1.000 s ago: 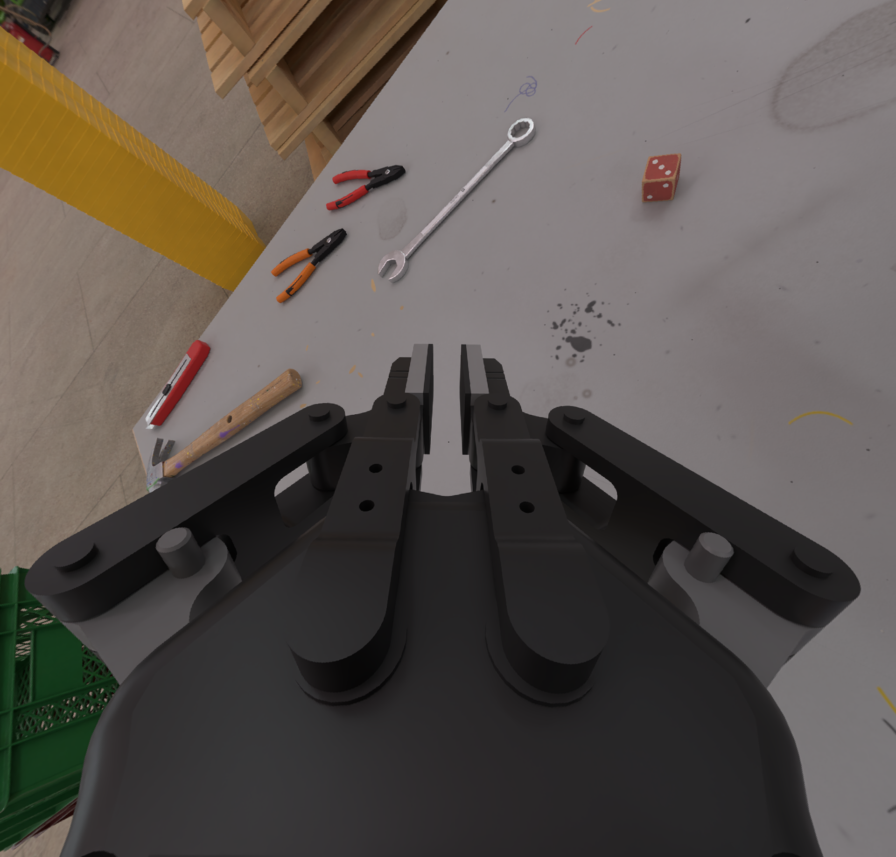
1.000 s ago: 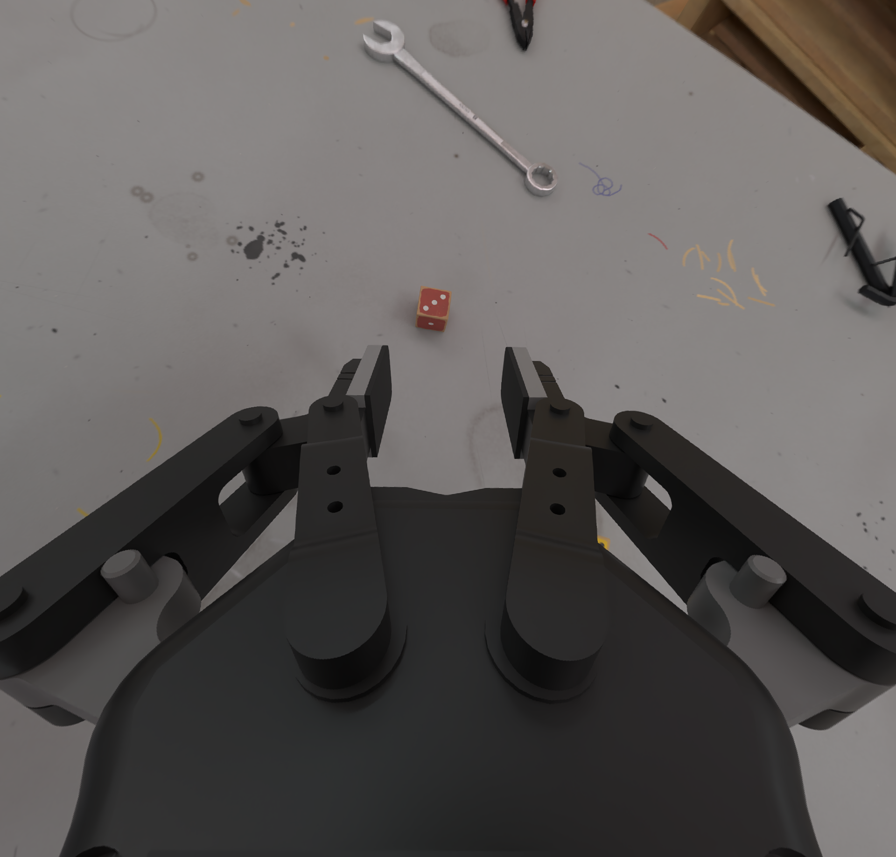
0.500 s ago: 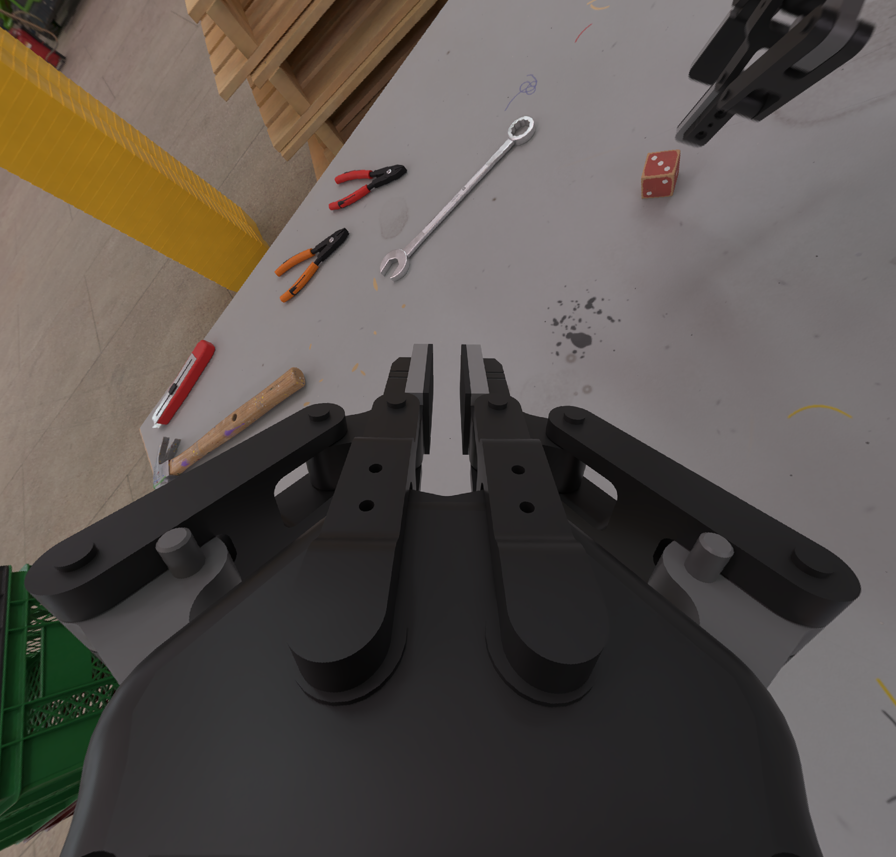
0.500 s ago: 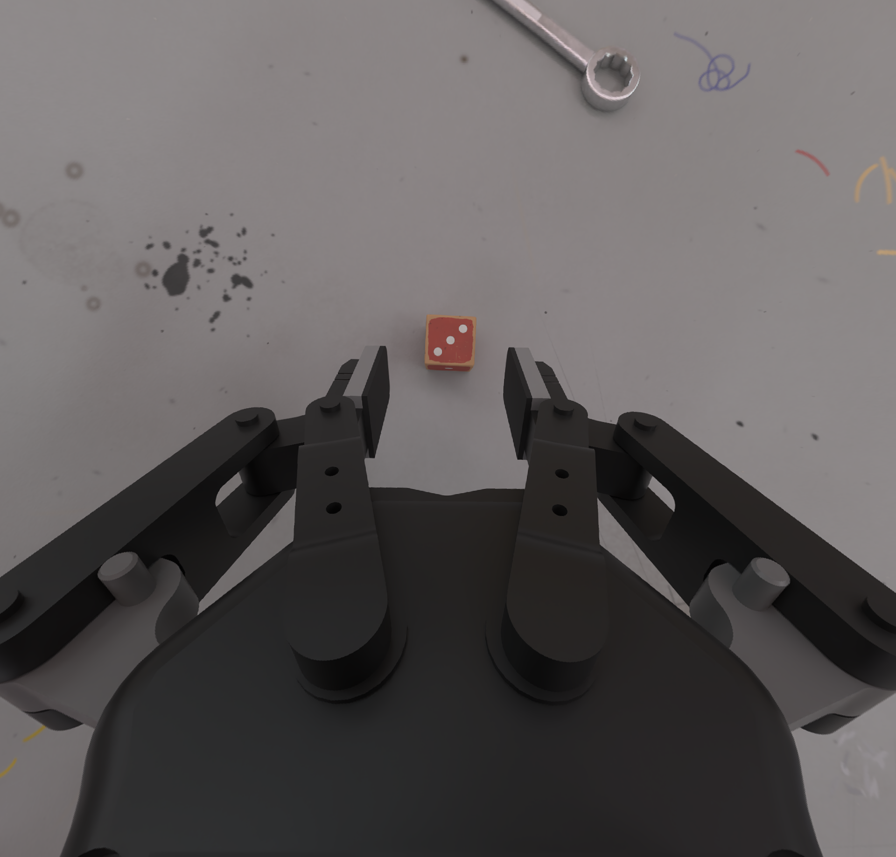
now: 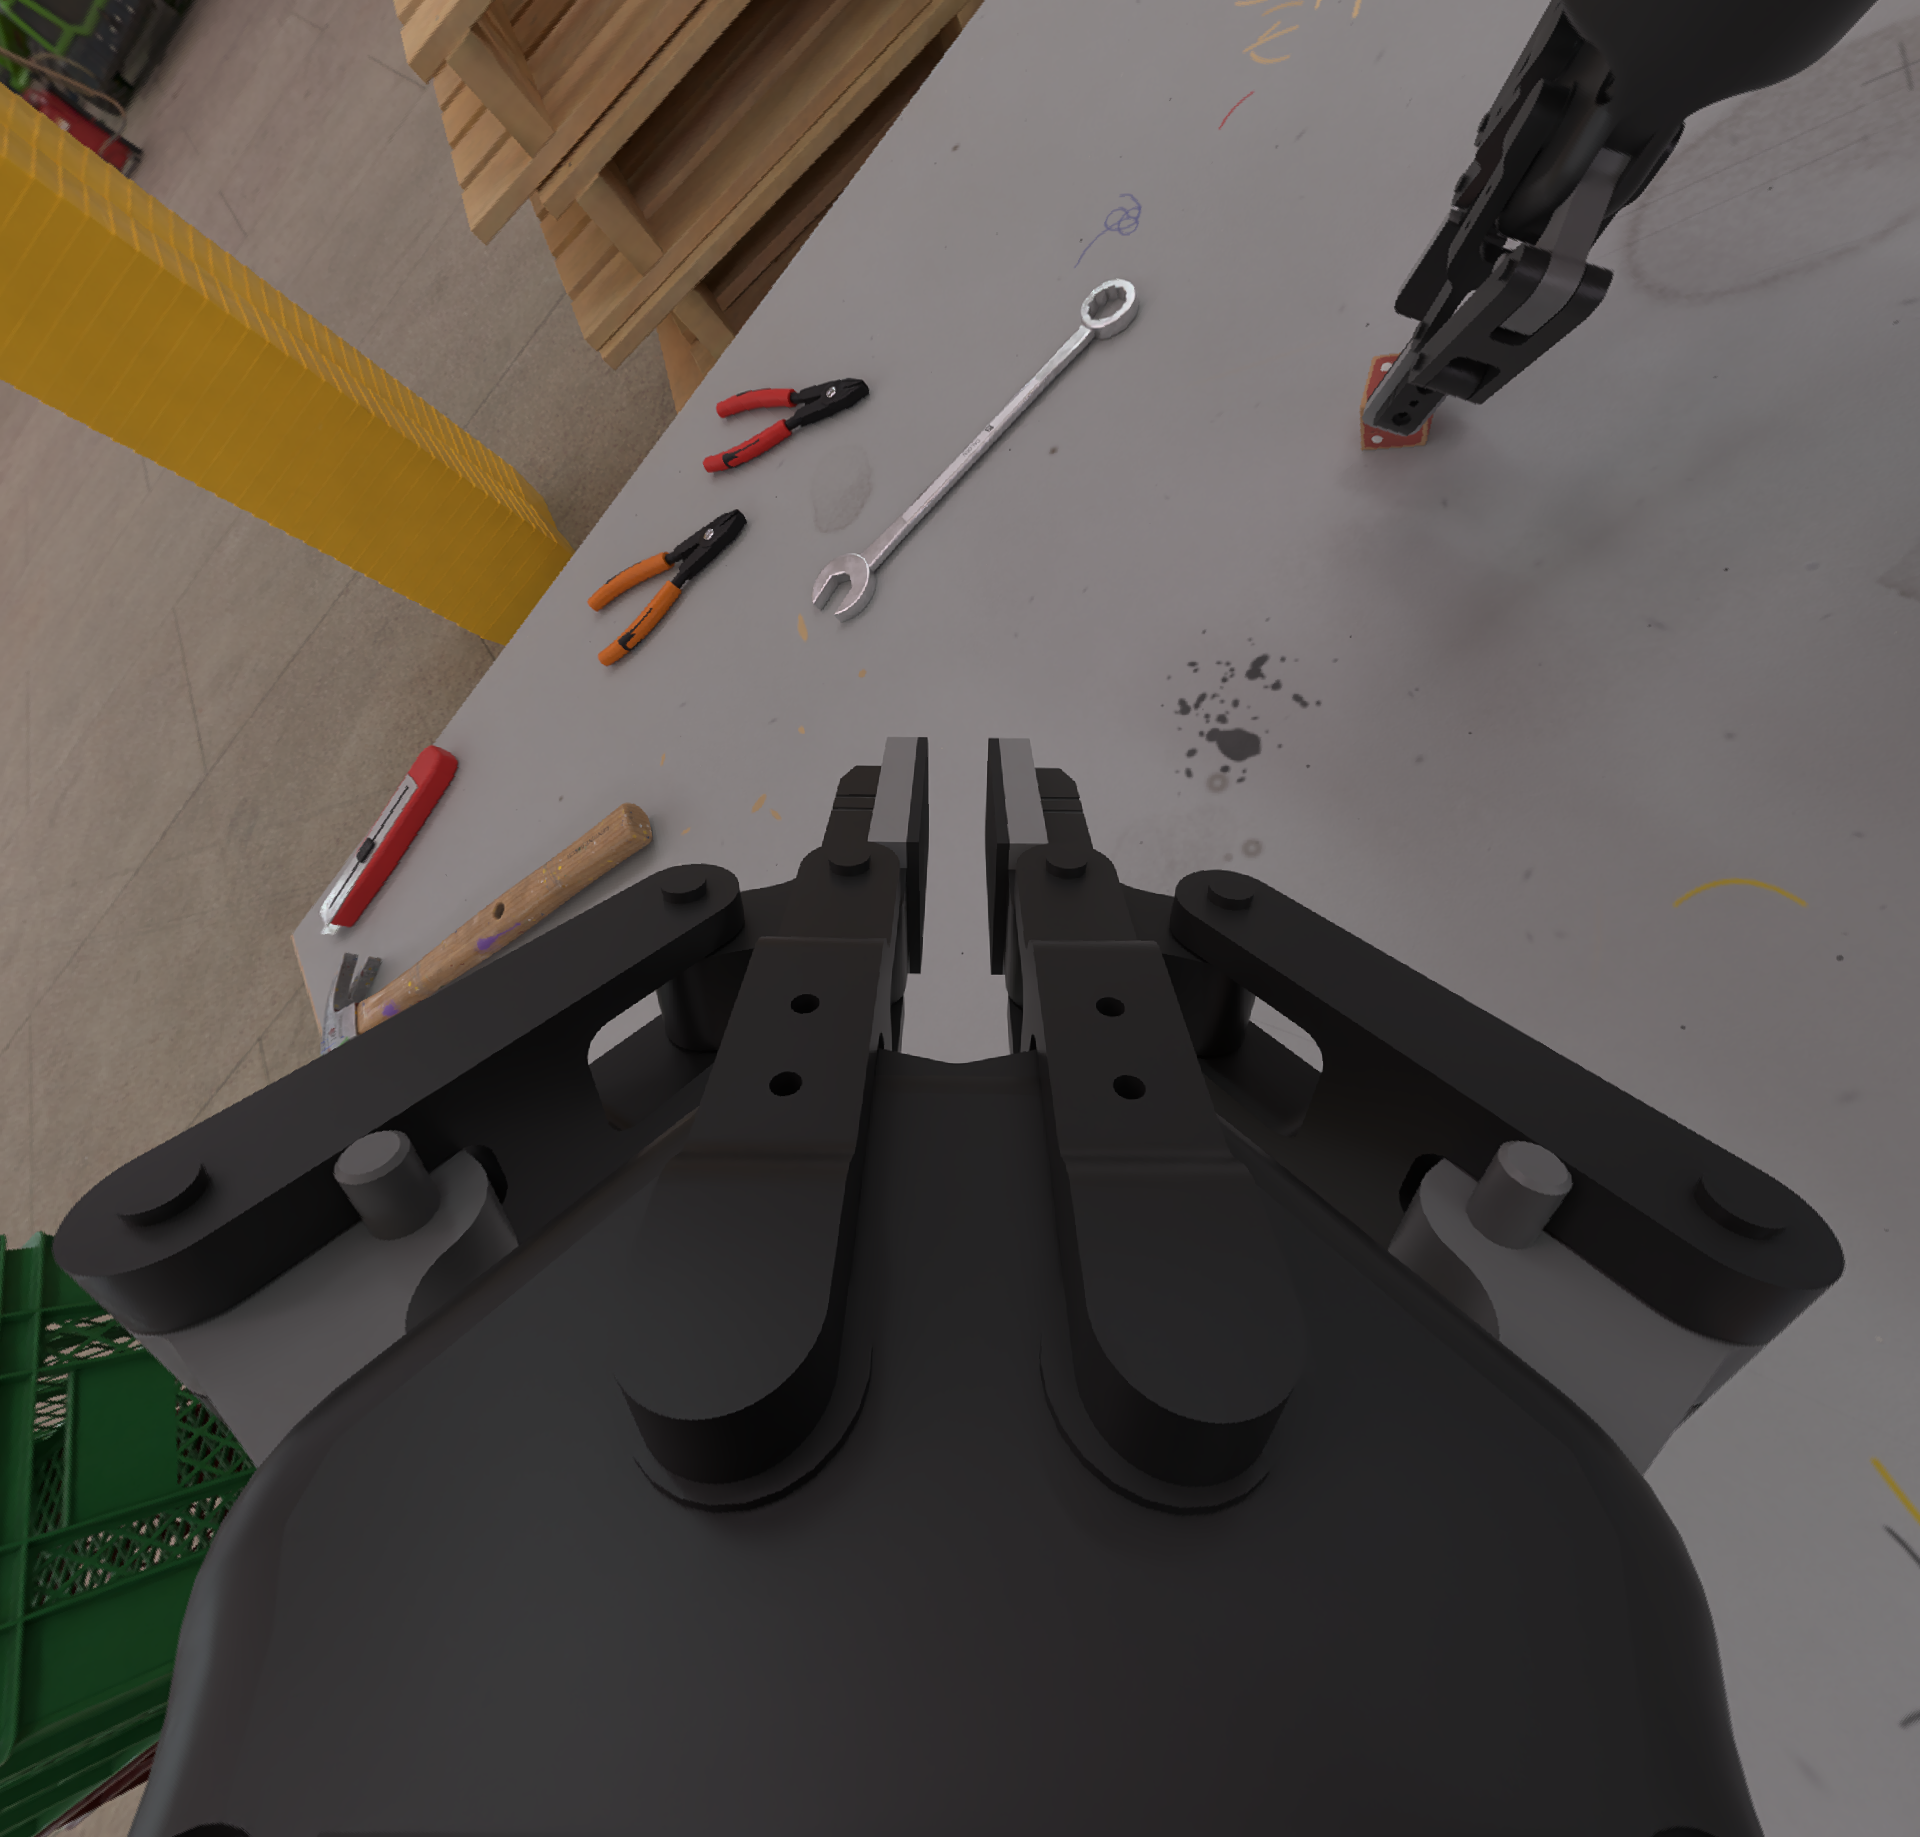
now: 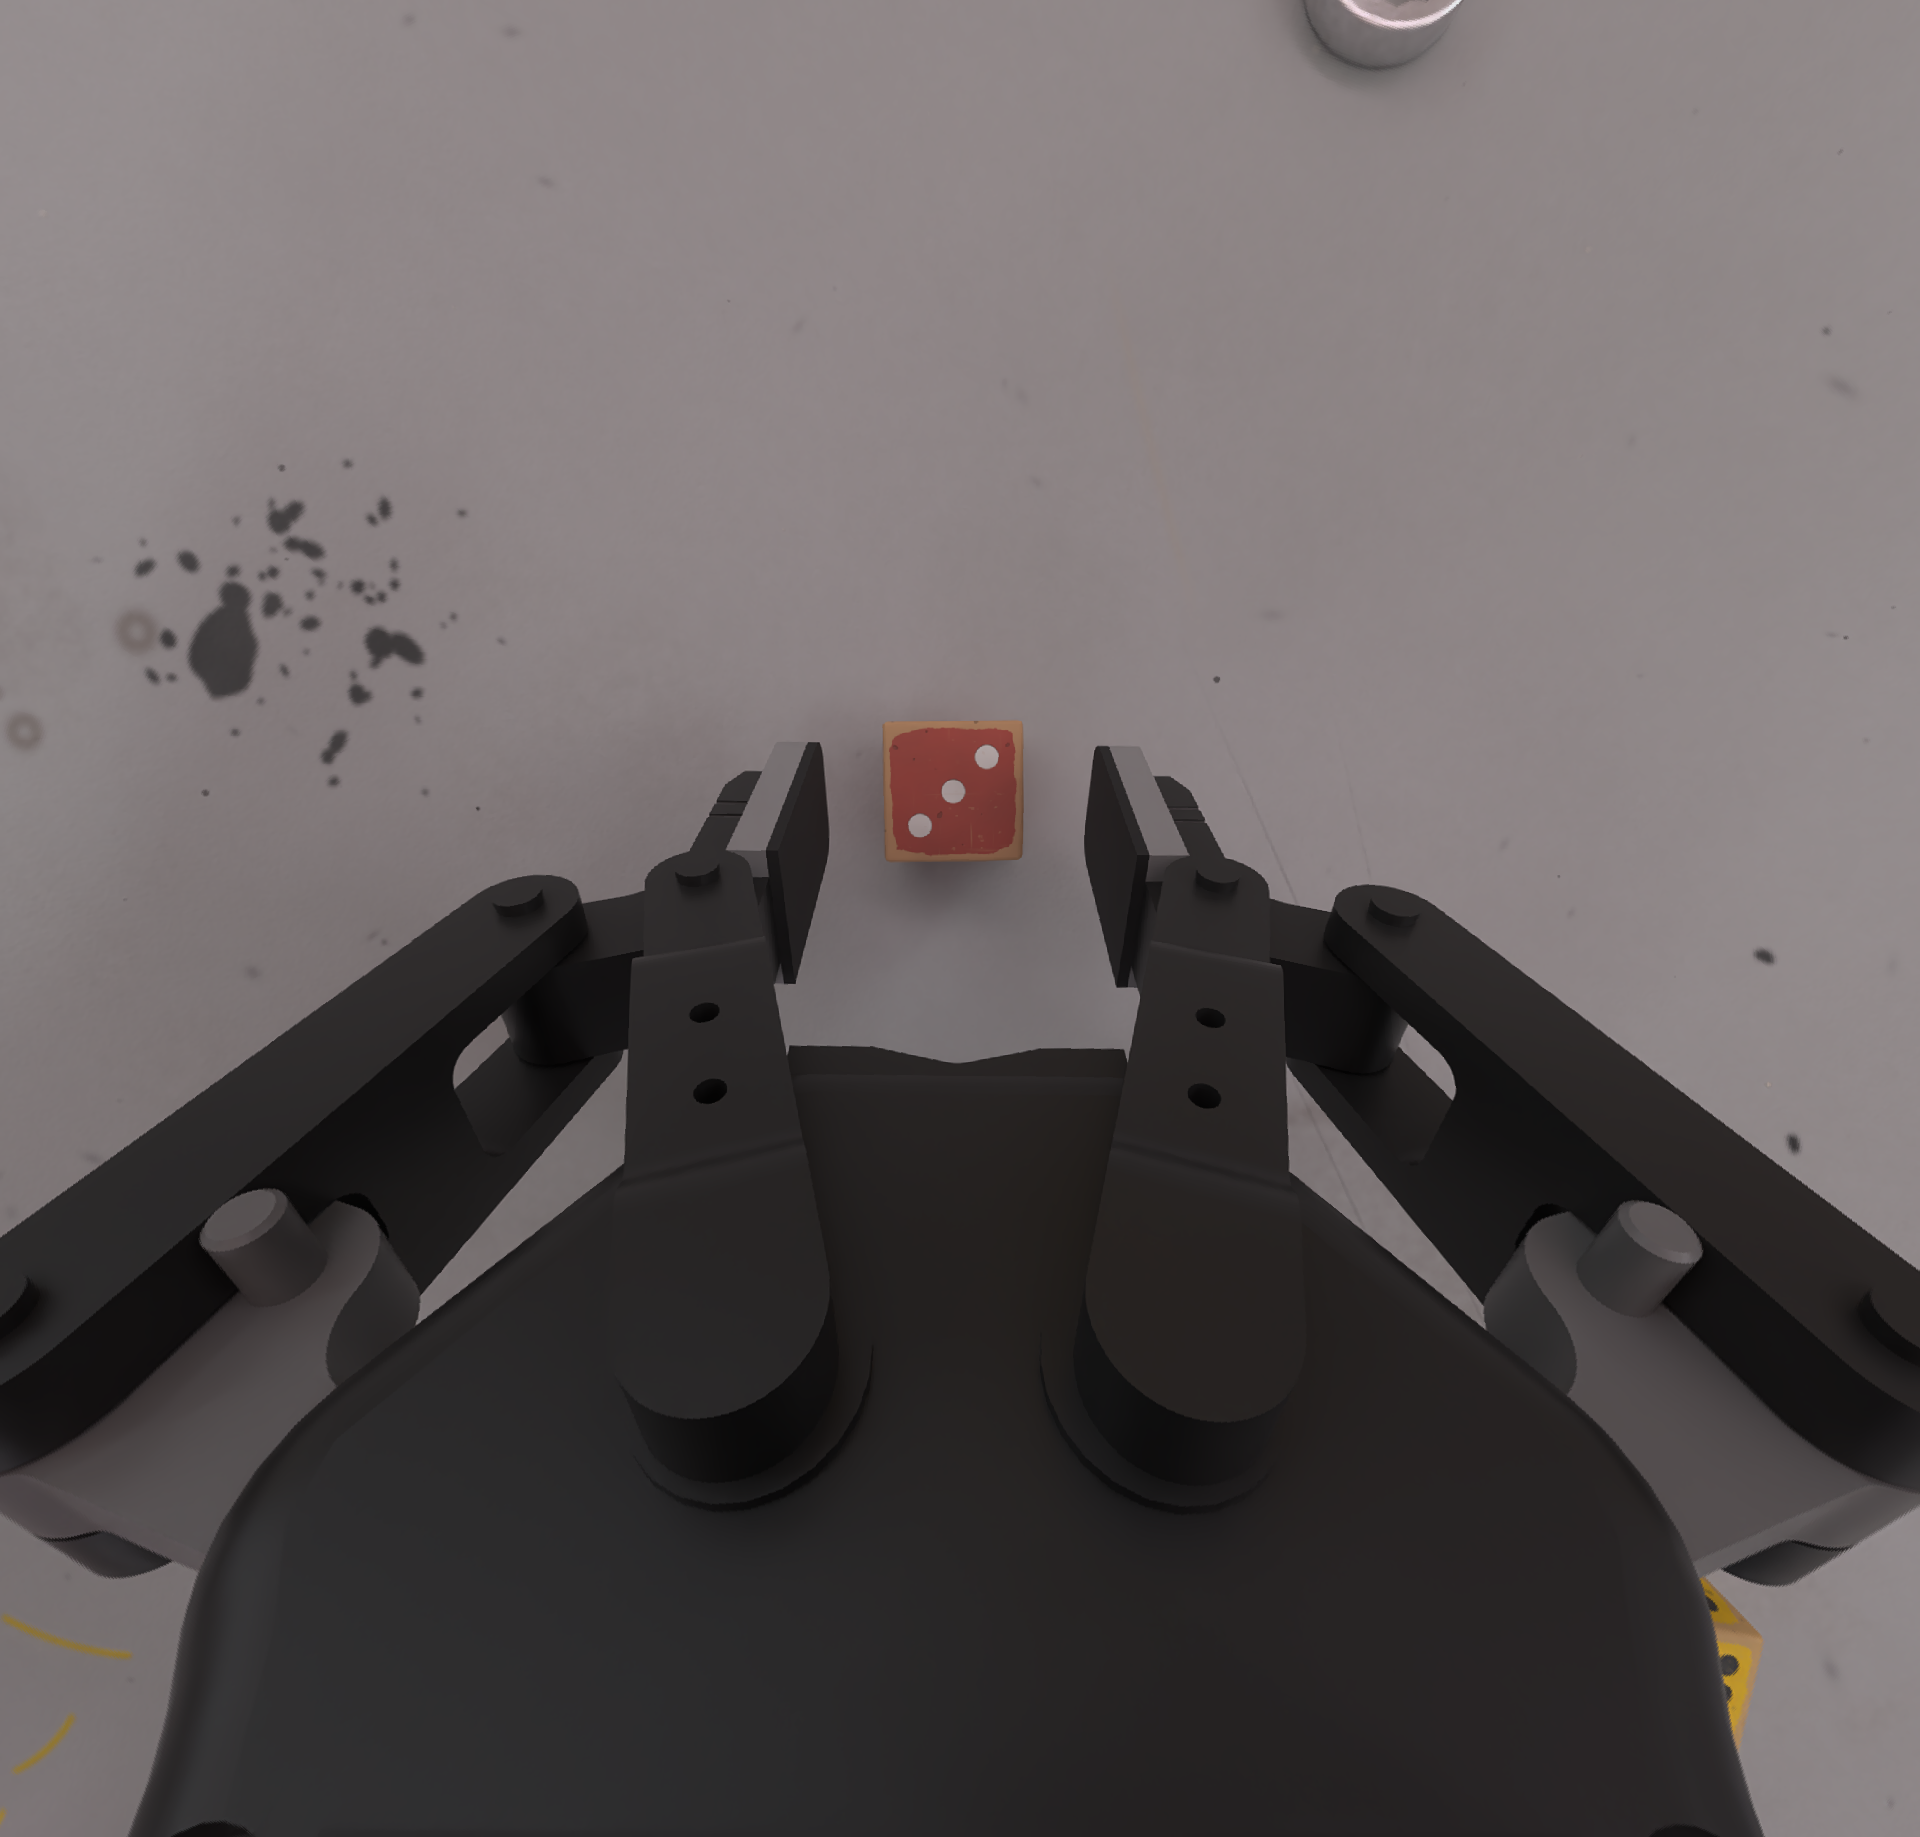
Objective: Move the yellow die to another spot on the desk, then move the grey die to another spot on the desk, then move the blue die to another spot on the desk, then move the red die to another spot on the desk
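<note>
Right wrist view: your right gripper (image 6: 956,800) has its jaws spread either side of the red die (image 6: 953,792), 3 pips up. Your left gripper (image 5: 956,785) hangs near the counter (image 5: 1455,956) edge, jaws nearly closed on nothing.

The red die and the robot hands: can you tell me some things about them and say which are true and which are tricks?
1. The red die shows three white dots on top. True.
2. The right gripper is squeezing the die. False: its fingers are apart, one on each side, not touching.
3. The left gripper holds the wrench. False: it holds nothing; the wrench lies on the desk.
4. A yellow die peeks out near the right gripper. True.
</note>
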